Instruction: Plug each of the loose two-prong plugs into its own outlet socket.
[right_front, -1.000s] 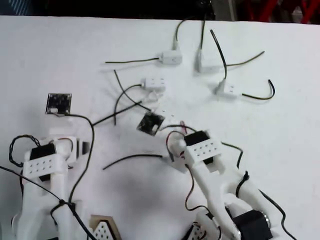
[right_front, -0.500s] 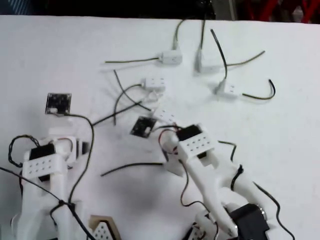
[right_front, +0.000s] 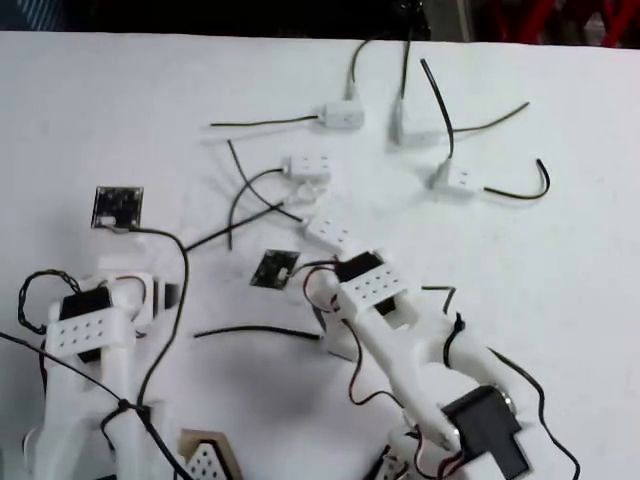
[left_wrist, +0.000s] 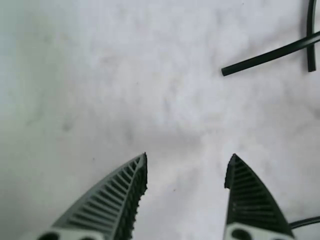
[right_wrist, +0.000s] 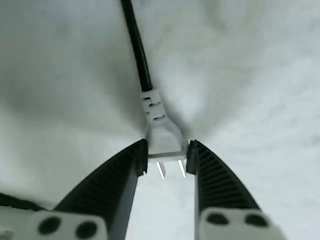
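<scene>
Our right tool (right_wrist: 167, 146) pinches the plug (right_wrist: 162, 134) by its body, leaving the prongs (right_wrist: 170, 169) free for insertion, while our left tool (left_wrist: 186, 161) hangs wide open near the counter's (left_wrist: 100, 75) front-left corner.

Robotics lab: bare circuit board (right_front: 117, 206) and printed arms (right_front: 95, 350) on white table (right_front: 100, 100).

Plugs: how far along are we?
Done: several plugs seated at the back in the high view. In hand: right gripper is shut on a two-prong plug, prongs bare. Remaining: insert it, perhaps into the nearest outlet socket; left gripper is open over the table.
</scene>
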